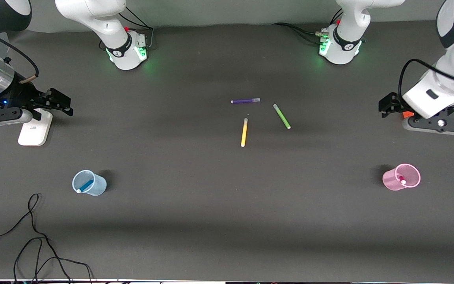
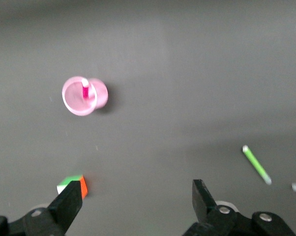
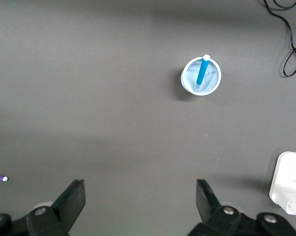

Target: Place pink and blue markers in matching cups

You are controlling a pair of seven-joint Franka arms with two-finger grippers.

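The blue marker (image 1: 86, 185) stands slanted inside the pale blue cup (image 1: 89, 183) toward the right arm's end of the table; both also show in the right wrist view, marker (image 3: 202, 71) in cup (image 3: 201, 76). The pink marker (image 1: 402, 180) stands inside the pale pink cup (image 1: 402, 177) toward the left arm's end; both also show in the left wrist view, marker (image 2: 85, 90) in cup (image 2: 84, 96). My right gripper (image 1: 67, 105) (image 3: 140, 196) is open and empty, raised well away from the blue cup. My left gripper (image 1: 384, 105) (image 2: 136, 196) is open and empty, raised well away from the pink cup.
A purple pen (image 1: 245, 101), a green pen (image 1: 281, 116) and a yellow pen (image 1: 244, 132) lie mid-table. A white pad (image 1: 34, 128) lies under the right gripper. A small orange and green cube (image 2: 73, 185) lies under the left gripper. Black cables (image 1: 34, 236) trail near the front edge.
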